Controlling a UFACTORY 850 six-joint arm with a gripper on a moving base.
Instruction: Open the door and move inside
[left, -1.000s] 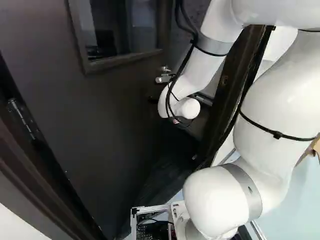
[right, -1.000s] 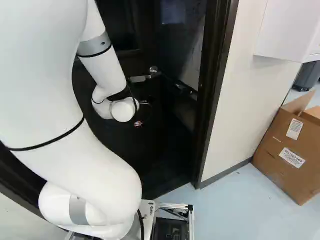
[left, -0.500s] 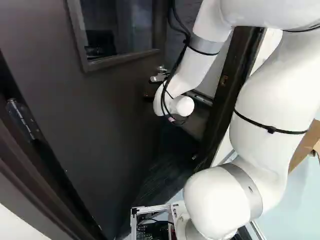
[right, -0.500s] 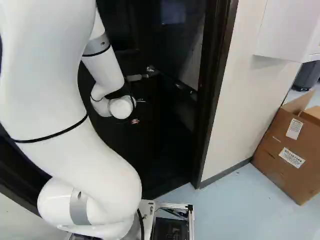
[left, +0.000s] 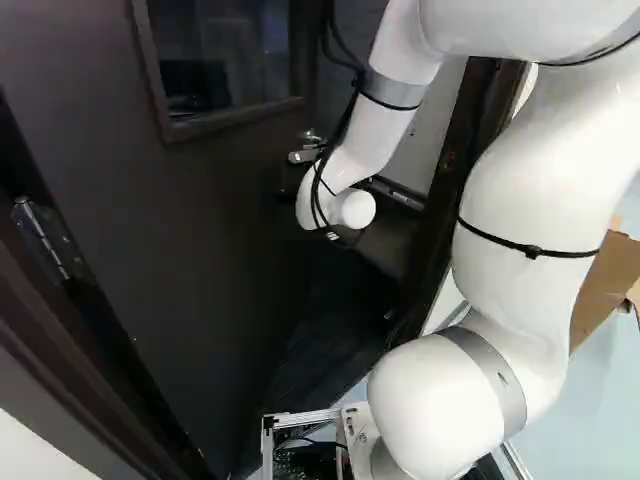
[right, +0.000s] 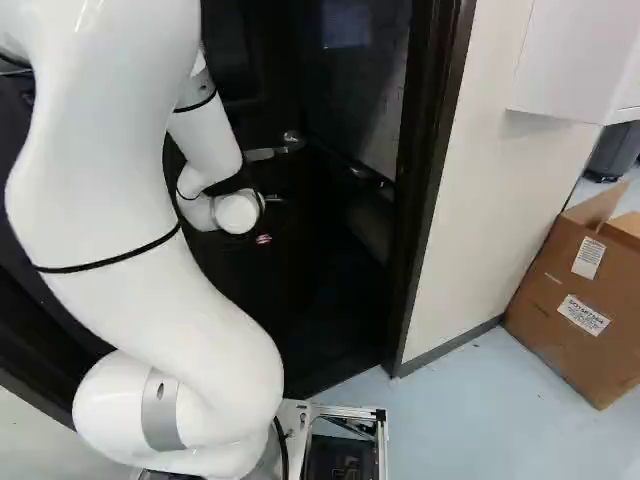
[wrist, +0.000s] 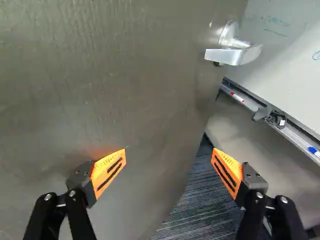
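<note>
Door (left: 200, 260), dark, fills the left and middle of the left base view, standing partly open, with a gap between its free edge and the frame. My arm (left: 530, 220), white, bent, takes the right side of that view and the left of the right base view, its wrist in front of the door. Dark door frame (right: 428, 150) runs down right of center in the right base view, pale wall (right: 490, 170) next to it. Whiteboard (wrist: 290, 45) shows past the door edge in the wrist view, striped carpet (wrist: 200, 215) below it. Cardboard box (right: 570, 310), flaps up, sits on the floor (right: 460, 430) at the right edge of the right base view. Window (left: 225, 60) in the door, upper left of the left base view. My gripper (left: 342, 238): just a dark bit under the white wrist there; in the wrist view its two fingers are spread wide open, door surface ahead of one, carpet beyond the other. Metal door handle (wrist: 234, 54) is out ahead of the fingers, near the door's free edge. Hinge (left: 40, 238), far left, left base view. Red-tipped marker (wrist: 237, 97) lies on the whiteboard tray (wrist: 292, 136).
</note>
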